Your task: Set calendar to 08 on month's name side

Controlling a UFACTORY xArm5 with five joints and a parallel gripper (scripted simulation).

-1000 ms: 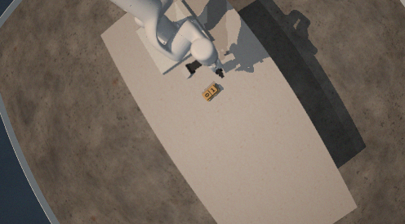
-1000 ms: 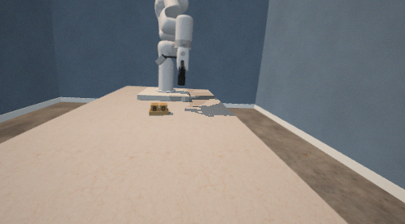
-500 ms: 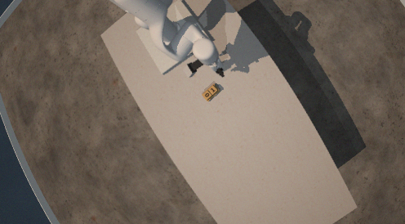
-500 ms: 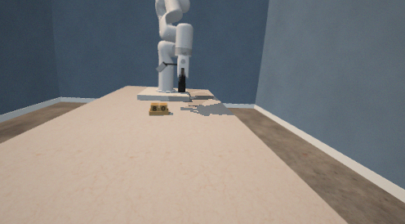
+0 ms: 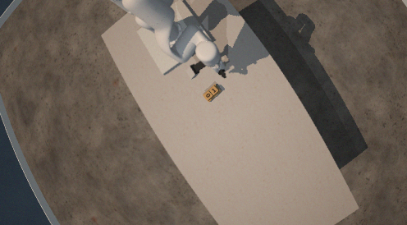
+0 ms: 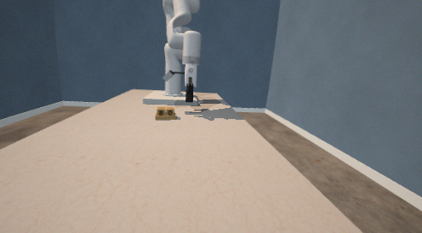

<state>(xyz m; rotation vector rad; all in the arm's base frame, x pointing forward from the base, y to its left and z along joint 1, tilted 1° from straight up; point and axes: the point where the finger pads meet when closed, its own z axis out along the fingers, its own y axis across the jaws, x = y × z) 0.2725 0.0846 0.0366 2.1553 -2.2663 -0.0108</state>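
Note:
The wooden calendar tray (image 5: 212, 92) lies flat on the table with two orange cubes side by side in it. From above the cubes' tops show 0 and 1. In the side view the tray (image 6: 165, 113) shows two dark digits on its front, which look like 8 and 0, but they are too small to be sure. My gripper (image 5: 221, 71) is open and empty. It hangs above the table close to the arm's base (image 6: 170, 97), behind and to the right of the tray in the side view (image 6: 190, 95), apart from it.
The white arm (image 5: 164, 24) reaches from its base plate at the table's far end. The long beige table (image 6: 170, 169) stretches toward the side camera. Its edges drop to a brown floor on both sides.

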